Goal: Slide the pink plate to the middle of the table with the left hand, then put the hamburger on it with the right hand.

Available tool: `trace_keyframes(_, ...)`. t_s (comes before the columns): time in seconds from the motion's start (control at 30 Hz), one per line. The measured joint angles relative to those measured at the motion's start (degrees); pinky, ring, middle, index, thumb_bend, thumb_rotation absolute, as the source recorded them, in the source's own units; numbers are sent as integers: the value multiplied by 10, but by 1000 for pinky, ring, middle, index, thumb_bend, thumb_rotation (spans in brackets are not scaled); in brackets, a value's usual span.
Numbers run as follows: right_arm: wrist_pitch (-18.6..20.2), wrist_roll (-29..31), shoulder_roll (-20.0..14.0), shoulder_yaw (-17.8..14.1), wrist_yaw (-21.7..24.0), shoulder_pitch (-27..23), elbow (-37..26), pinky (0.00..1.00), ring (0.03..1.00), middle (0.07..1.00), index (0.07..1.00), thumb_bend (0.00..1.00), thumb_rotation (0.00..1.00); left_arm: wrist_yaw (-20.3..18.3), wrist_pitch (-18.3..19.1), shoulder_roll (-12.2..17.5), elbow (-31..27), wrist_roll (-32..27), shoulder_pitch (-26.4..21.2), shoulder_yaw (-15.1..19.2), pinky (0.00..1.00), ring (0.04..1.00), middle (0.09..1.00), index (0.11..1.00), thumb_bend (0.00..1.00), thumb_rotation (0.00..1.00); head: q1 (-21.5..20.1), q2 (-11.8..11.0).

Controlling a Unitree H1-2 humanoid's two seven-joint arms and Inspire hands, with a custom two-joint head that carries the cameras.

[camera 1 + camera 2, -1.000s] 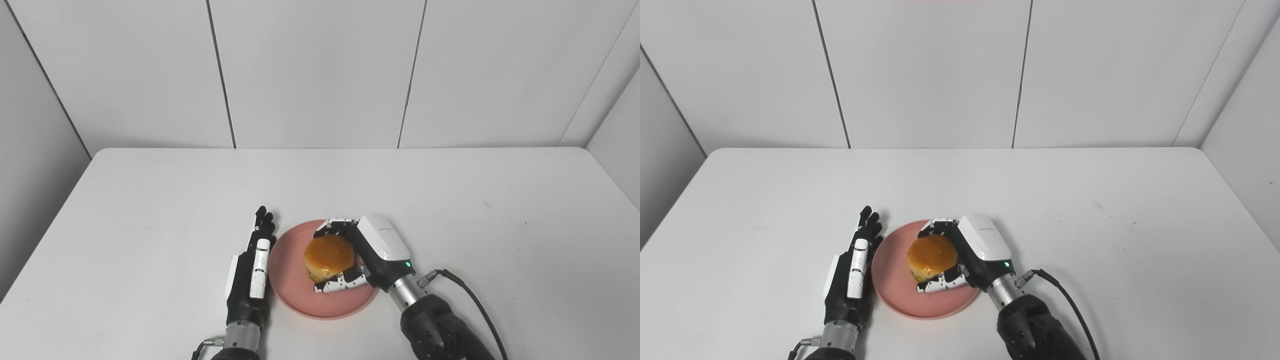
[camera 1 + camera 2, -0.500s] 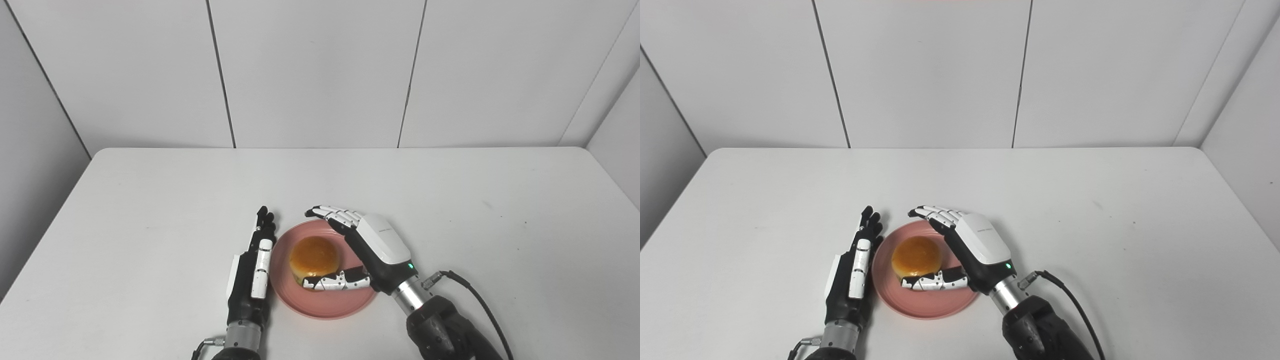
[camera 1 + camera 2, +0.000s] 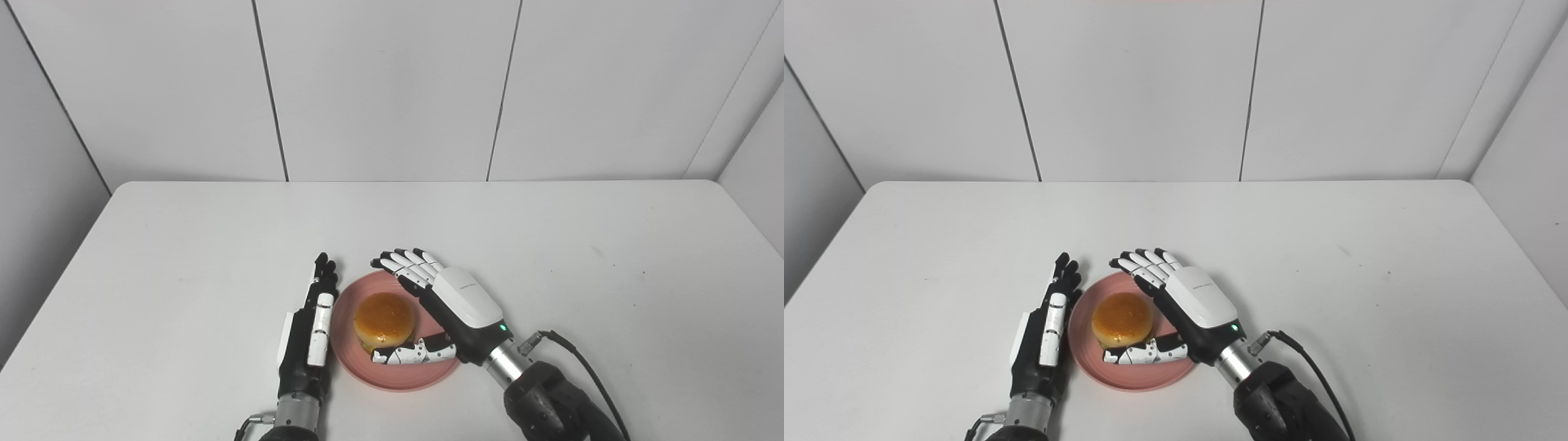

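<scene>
The pink plate [image 3: 358, 358] lies on the white table near the front middle. The hamburger [image 3: 383, 319] with its orange bun sits on the plate, left of centre. My right hand [image 3: 453, 306] is open just right of the hamburger, fingers stretched out over the plate's far rim and thumb lying along the plate in front of the bun. It holds nothing. My left hand [image 3: 309, 331] is flat and open, fingers straight, edge-on beside the plate's left rim. The plate also shows in the right eye view [image 3: 1096, 364].
The white table [image 3: 184, 257] stretches wide to the left, right and back. Grey wall panels stand behind it and at both sides. A black cable [image 3: 582, 361] runs from my right wrist.
My right hand opened and let go of the hamburger, which now rests on the plate a little further left. Its fingers have spread straight. My left hand has not moved.
</scene>
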Motion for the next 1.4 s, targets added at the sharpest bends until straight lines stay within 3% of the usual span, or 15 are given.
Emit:
trace_keyframes(0.13,0,5,1,-7,-1,3,0,990,956,956,919,647,783,0,0,0,0,-1,0,2,1000,1000,1000,1000,556,1000,1,0)
trace_keyframes(0.33,-10,69,23,-55,-44,31,17,922,968,988,976,670,852,-1,0,-3,0,-14,0,8,1000,1000,1000,1000,553,1000,1,0)
trace_keyframes(0.53,-72,136,44,-99,-90,46,45,954,998,1000,1000,637,919,-6,-2,-1,2,-27,-1,10,1000,1000,1000,1000,541,1000,-1,2)
trace_keyframes(0.67,-86,198,53,-117,-89,47,51,972,1000,1000,1000,647,969,-7,-4,1,4,-28,-1,10,1000,1000,1000,1000,538,1000,2,2)
trace_keyframes(0.83,-85,247,66,-127,-78,60,43,971,996,1000,1000,649,1000,-13,-7,2,6,-31,-3,10,1000,1000,1000,1000,544,1000,2,4)
trace_keyframes(0.93,-81,277,72,-129,-62,67,39,990,1000,1000,1000,623,957,-14,-14,2,11,-33,-5,10,1000,1000,1000,1000,544,1000,4,4)
trace_keyframes(1.2,-28,347,88,-144,-25,74,33,997,1000,1000,1000,591,877,-11,-29,6,13,-17,-5,7,1000,1000,1000,1000,545,1000,4,5)
trace_keyframes(1.4,1,392,104,-155,-7,80,26,1000,1000,1000,1000,589,874,-9,-29,6,13,-16,-5,8,1000,1000,1000,1000,537,1000,2,8)
